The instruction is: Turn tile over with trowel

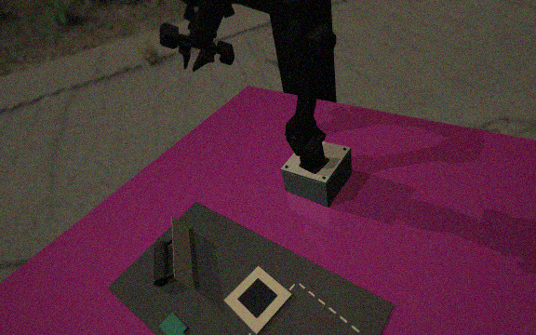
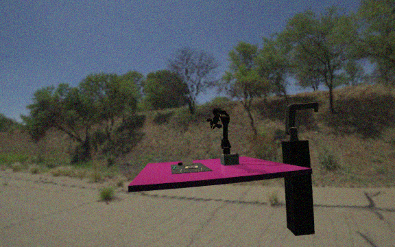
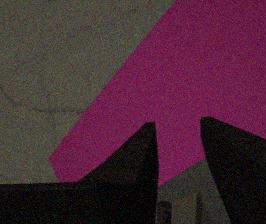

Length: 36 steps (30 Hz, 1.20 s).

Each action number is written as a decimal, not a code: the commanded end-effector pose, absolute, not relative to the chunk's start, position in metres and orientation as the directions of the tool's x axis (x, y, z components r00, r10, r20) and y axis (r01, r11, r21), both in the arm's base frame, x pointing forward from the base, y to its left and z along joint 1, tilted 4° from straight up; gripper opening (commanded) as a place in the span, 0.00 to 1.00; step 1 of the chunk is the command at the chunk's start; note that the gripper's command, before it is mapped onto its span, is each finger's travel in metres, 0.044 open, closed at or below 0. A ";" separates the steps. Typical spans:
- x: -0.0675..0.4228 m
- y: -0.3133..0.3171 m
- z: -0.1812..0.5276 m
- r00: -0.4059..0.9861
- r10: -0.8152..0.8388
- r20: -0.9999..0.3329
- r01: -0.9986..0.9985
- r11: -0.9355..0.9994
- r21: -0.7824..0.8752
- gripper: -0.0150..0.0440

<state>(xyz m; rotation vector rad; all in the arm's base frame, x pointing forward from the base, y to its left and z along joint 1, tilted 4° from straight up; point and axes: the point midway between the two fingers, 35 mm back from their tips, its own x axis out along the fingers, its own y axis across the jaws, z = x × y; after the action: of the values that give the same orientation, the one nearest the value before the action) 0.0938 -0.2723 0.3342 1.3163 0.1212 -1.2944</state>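
The tile (image 1: 258, 299) (image 2: 190, 168), a pale square with a dark marked centre facing up, lies on the grey mat (image 1: 221, 233) just left of the dashed outline (image 1: 324, 302). The small trowel (image 1: 181, 253) rests at the mat's left part, its grey blade tipped up on edge and its dark handle (image 1: 161, 262) to the left. My gripper (image 1: 192, 66) (image 2: 214, 123) (image 3: 177, 128) hangs high over the table's far left edge, far from the trowel. Its fingers stand a little apart with nothing between them. In the wrist view a corner of the mat (image 3: 184, 189) shows between the fingers.
The magenta table (image 1: 435, 186) (image 2: 218, 173) (image 3: 204, 50) carries the arm's grey base block (image 1: 316, 179) behind the mat. A small teal piece (image 1: 172, 325) lies at the mat's near left corner. A black post (image 2: 297, 171) stands at the table's right end.
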 end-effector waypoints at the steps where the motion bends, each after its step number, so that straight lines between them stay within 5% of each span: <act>1: 0.112 -0.281 0.326 0.396 -0.572 -0.718 0.799 -0.172 0.577 0.42; 19: 0.171 -0.307 0.298 0.405 -0.444 -0.800 0.912 0.259 0.318 0.42; 36: 0.244 -0.312 0.254 0.379 -0.308 -0.873 0.729 0.680 0.076 0.42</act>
<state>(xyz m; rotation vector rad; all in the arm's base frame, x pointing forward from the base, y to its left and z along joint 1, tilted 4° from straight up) 0.2293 -0.3118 0.2634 0.5796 0.9111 -0.7640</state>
